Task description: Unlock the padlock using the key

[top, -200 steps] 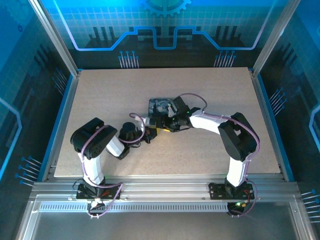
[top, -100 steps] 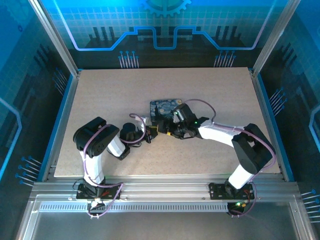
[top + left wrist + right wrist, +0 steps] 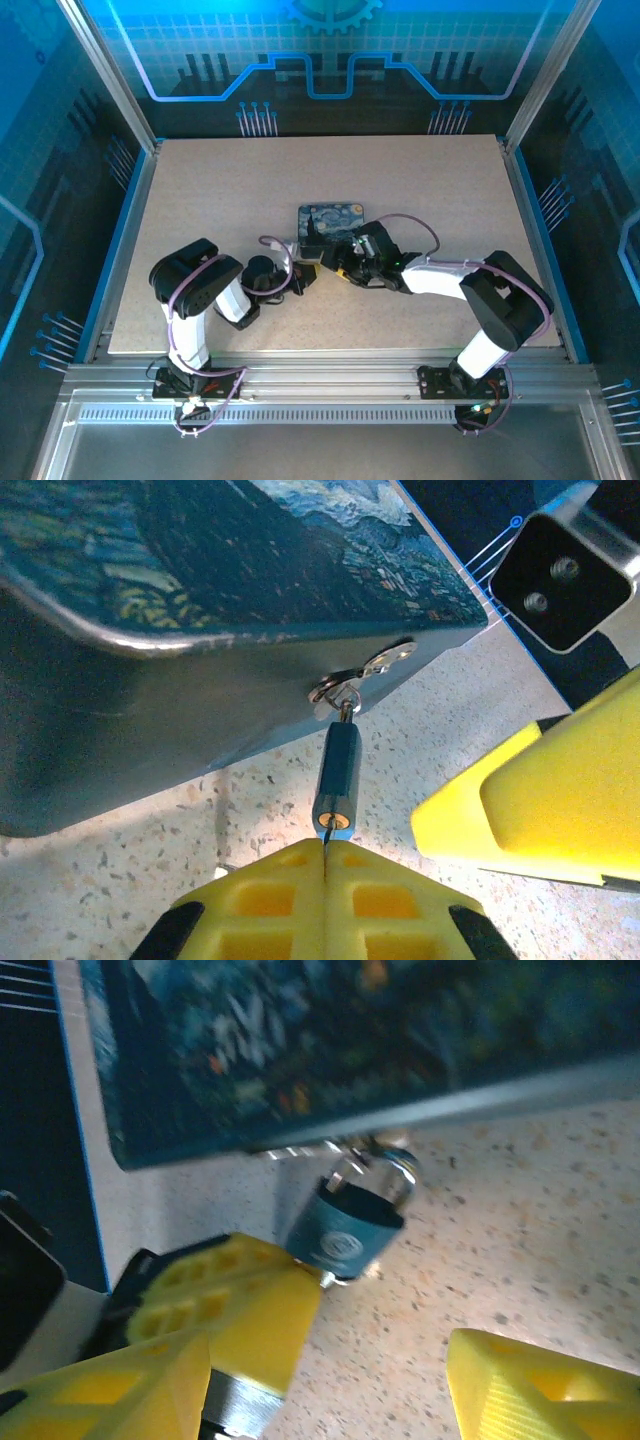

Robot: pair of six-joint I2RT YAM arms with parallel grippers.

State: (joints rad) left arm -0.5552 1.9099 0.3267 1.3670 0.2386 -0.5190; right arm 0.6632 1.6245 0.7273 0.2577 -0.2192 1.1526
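- Padlock [image 3: 338, 770]: small metal body, brassy at the keyhole end. Its silvery shackle hangs from the hasp on the box [image 3: 200, 580] front, low over the bench [image 3: 120, 880].
- Key [image 3: 326, 832]: dark sliver at the keyhole, mostly hidden between the pressed-together pads of the left end effector [image 3: 325, 858].
- Right end effector [image 3: 325, 1355]: spread, just beside the padlock, which is blurred in its wrist view.

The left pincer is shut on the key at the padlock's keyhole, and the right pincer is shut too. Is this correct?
Not quite. The right pincer is open, its jaws wide apart near the padlock, as the right wrist view shows. The left pincer is shut on the key at the keyhole.
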